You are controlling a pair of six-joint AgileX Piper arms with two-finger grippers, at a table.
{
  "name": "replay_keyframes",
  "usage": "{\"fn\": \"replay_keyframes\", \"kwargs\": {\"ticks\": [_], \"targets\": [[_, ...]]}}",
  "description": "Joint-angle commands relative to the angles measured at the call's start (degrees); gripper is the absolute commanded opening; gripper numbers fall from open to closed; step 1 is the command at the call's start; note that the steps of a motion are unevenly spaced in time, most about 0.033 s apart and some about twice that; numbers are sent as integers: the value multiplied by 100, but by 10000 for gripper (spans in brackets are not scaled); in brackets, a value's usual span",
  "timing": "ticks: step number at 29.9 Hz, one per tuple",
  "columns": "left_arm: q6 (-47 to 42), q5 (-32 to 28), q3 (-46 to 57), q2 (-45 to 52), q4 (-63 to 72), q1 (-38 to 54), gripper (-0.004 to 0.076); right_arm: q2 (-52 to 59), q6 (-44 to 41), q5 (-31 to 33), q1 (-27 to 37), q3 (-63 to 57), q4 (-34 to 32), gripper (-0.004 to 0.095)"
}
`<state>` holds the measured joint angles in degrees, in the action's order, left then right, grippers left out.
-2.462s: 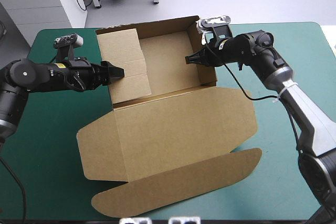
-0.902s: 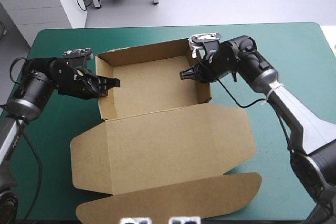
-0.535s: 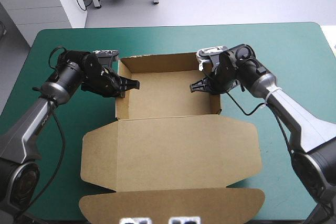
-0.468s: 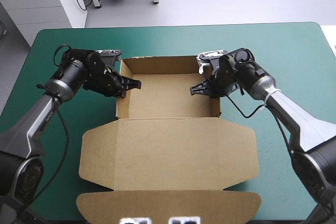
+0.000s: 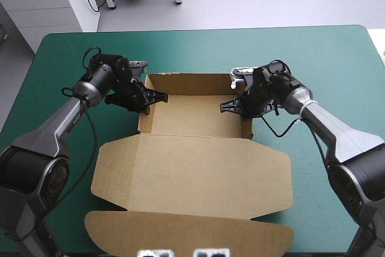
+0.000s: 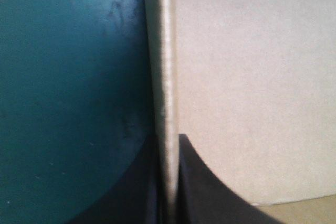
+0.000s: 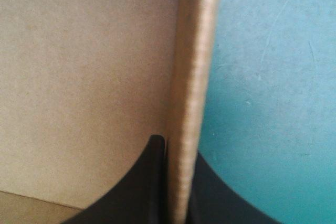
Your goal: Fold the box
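Nearest the robot, the rounded tuck flap [image 5: 180, 237] of the brown cardboard box [image 5: 192, 170] lies flat on the teal-green surface [image 5: 337, 58], reaching its near edge. Just beyond it the broad lid panel [image 5: 198, 161] also lies flat, with an angled side flap at each end.

Farther on, about mid-surface, stands the tray [image 5: 192, 112], its four walls upright and its top open. The left end effector [image 5: 157, 95], two broad black curved fingers, is clamped on the tray's left wall [image 5: 143, 118]. In the left wrist view this end effector [image 6: 168, 137] has the wall's edge running straight up between its fingers [image 6: 121, 192], one outside over the teal-green cover, one inside against the board, all but together on the sheet.

The right end effector [image 5: 227, 106] pinches the right wall [image 5: 247, 126] in the same way. Its own view shows the pair [image 7: 176, 148] nearly together, with the board's edge between the fingers [image 7: 210, 198].

The far wall [image 5: 192, 83] closes the tray, with bare teal-green cover beyond.
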<state>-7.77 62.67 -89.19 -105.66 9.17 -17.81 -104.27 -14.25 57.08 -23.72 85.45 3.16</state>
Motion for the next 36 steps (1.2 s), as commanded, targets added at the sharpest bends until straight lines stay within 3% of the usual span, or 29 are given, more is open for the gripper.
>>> {"fn": "replay_keyframes", "kwargs": {"ticks": [1, 11, 13, 16, 17, 20, 26, 32, 36], "targets": [[128, -254, -142, 175, -7, -23, -8, 196, 330, 108, 20, 144, 102, -14], [371, -119, -142, 175, -46, -23, 17, 196, 279, 572, 20, 631, -151, 3], [371, -96, -142, 175, -9, -23, 57, 196, 251, 709, 20, 776, -316, 94], [371, -22, -142, 175, -9, -23, 141, 196, -93, 861, 20, 894, -531, 310], [371, -2, -142, 175, -9, -23, 187, 196, -237, 870, 20, 894, -563, 408], [371, 47, -142, 175, -9, -23, 305, 184, -253, 883, 20, 894, -602, 555], [371, 185, -213, 175, -9, -23, 480, 184, -253, 960, 20, 894, -549, 566], [371, 828, -854, 175, -19, -23, 484, 184, -70, 1459, 20, 1336, -478, 566], [360, 1112, -1482, 185, 3, -23, 484, 305, 117, 1450, 20, 1744, 20, 563]]}}
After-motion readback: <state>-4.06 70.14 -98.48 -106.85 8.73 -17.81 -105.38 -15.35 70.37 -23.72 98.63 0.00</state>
